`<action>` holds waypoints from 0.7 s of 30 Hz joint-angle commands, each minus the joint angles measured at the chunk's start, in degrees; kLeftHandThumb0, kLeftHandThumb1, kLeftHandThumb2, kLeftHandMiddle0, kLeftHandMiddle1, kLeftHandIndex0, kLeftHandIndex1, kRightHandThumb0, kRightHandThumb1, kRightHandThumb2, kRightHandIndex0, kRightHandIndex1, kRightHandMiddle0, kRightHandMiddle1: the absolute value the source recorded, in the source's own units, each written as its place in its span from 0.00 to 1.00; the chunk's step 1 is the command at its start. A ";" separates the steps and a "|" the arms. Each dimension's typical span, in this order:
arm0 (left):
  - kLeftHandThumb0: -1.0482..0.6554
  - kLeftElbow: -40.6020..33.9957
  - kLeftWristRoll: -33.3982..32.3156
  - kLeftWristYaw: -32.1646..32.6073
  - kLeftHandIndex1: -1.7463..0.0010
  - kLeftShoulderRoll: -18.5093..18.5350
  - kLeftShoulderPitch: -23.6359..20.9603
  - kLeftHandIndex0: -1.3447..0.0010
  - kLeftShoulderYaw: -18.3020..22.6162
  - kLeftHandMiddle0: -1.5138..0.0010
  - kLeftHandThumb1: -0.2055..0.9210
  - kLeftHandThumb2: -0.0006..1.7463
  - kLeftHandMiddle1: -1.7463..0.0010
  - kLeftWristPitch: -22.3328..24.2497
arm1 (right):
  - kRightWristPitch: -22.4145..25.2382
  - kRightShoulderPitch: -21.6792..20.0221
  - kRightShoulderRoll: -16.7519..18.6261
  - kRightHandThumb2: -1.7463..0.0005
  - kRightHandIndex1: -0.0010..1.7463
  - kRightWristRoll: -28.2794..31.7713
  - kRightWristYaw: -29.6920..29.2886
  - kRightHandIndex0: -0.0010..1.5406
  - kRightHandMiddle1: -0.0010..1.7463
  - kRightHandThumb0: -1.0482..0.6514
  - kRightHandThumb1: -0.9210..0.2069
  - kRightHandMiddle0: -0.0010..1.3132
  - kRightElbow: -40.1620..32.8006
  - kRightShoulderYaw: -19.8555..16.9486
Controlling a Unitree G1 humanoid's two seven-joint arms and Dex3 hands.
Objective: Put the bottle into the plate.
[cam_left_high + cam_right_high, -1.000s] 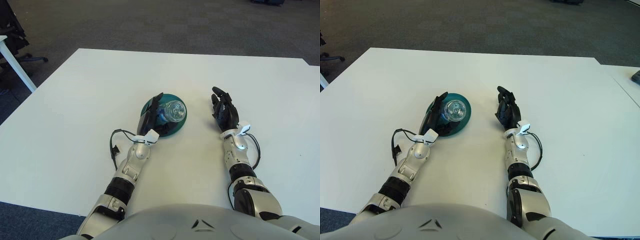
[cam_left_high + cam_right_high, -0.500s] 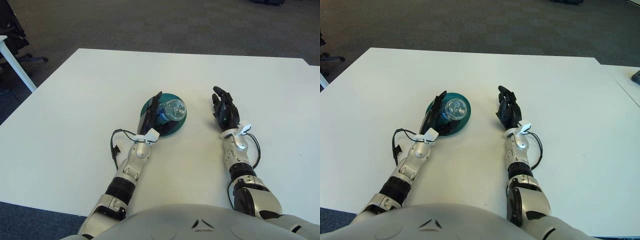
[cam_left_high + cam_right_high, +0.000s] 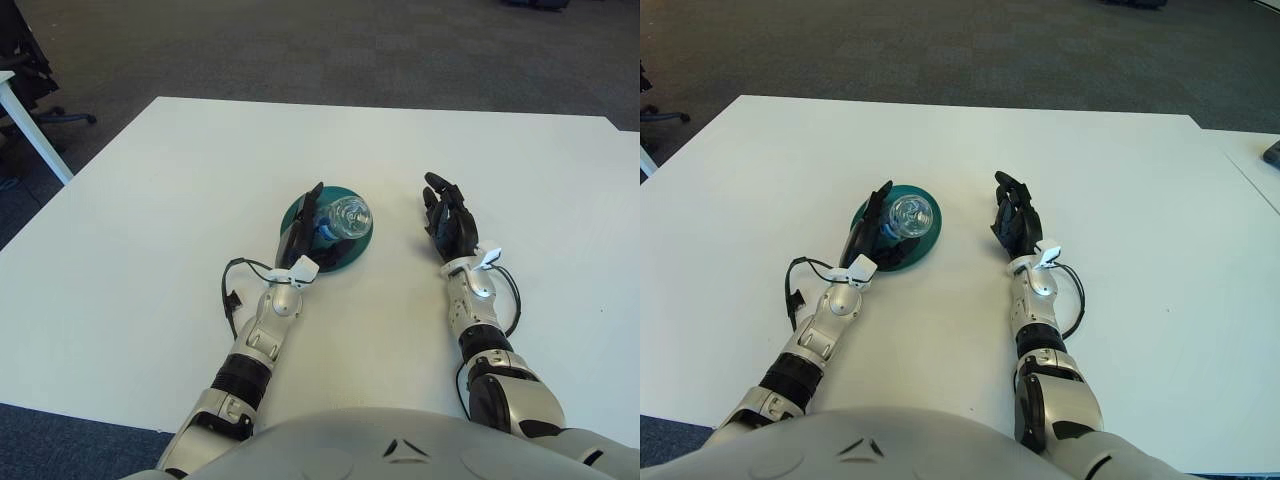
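A clear plastic bottle (image 3: 347,217) with a blue label lies tilted on the teal plate (image 3: 352,245) near the middle of the white table, its round end towards the camera. My left hand (image 3: 305,228) is on the plate's left side, its fingers against the bottle's side and around it. My right hand (image 3: 447,220) hovers above the table to the right of the plate, fingers relaxed and holding nothing.
The white table (image 3: 150,200) spreads wide around the plate. Dark carpet lies beyond its far edge. Another table's leg (image 3: 30,125) and an office chair (image 3: 25,60) stand at the far left.
The bottle and my left hand have barely moved. The right hand has barely moved.
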 commanded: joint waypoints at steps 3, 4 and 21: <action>0.00 -0.03 -0.61 -0.72 0.79 0.36 0.19 1.00 0.38 0.94 1.00 0.21 0.99 1.14 | 3.02 5.98 1.30 0.53 0.01 0.15 -0.58 0.23 0.39 0.16 0.00 0.00 6.64 -0.08; 0.00 -0.13 -0.73 -0.83 0.79 0.35 0.23 1.00 0.42 0.94 1.00 0.21 0.99 1.21 | 3.06 5.98 1.31 0.53 0.01 0.19 -0.57 0.23 0.40 0.16 0.00 0.00 6.64 -0.09; 0.00 -2.10 -2.15 -1.95 0.80 0.57 -0.02 1.00 1.61 0.95 1.00 0.21 1.00 1.25 | 3.05 5.26 1.49 0.54 0.01 0.90 -0.03 0.24 0.40 0.16 0.00 0.00 7.63 -0.54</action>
